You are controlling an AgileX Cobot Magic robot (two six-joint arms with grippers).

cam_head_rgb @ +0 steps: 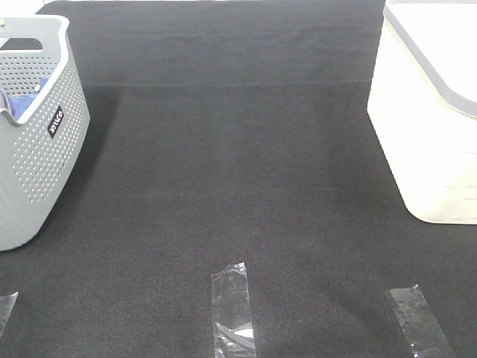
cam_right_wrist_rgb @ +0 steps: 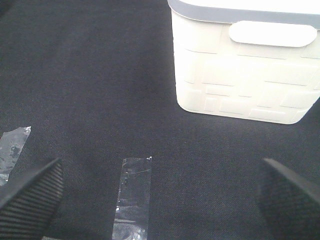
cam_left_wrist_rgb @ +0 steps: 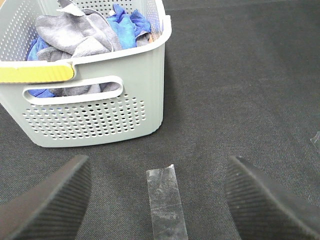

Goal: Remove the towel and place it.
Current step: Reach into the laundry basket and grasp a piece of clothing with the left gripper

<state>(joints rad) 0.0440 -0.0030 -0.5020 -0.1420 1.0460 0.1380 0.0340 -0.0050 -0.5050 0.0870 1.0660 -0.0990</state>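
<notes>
The towel [cam_left_wrist_rgb: 75, 32], slate-grey and crumpled, lies in the grey perforated basket [cam_left_wrist_rgb: 100, 115] together with a bright blue cloth [cam_left_wrist_rgb: 127, 25]. In the exterior high view the basket [cam_head_rgb: 33, 149] stands at the left edge, and only a bit of blue cloth [cam_head_rgb: 33, 93] shows inside it. My left gripper [cam_left_wrist_rgb: 157, 200] is open above the black mat, short of the basket, with nothing between its fingers [cam_left_wrist_rgb: 47, 205]. Over the mat near the white bin, my right gripper [cam_right_wrist_rgb: 160, 195] is wide open and empty. Neither gripper shows in the exterior high view.
A white bin [cam_head_rgb: 436, 104] with a grey rim stands at the right; in the right wrist view the white bin [cam_right_wrist_rgb: 245, 70] is ahead of the gripper. Clear tape strips [cam_head_rgb: 232, 309] mark the mat's near edge. The basket has a yellow handle [cam_left_wrist_rgb: 37, 73].
</notes>
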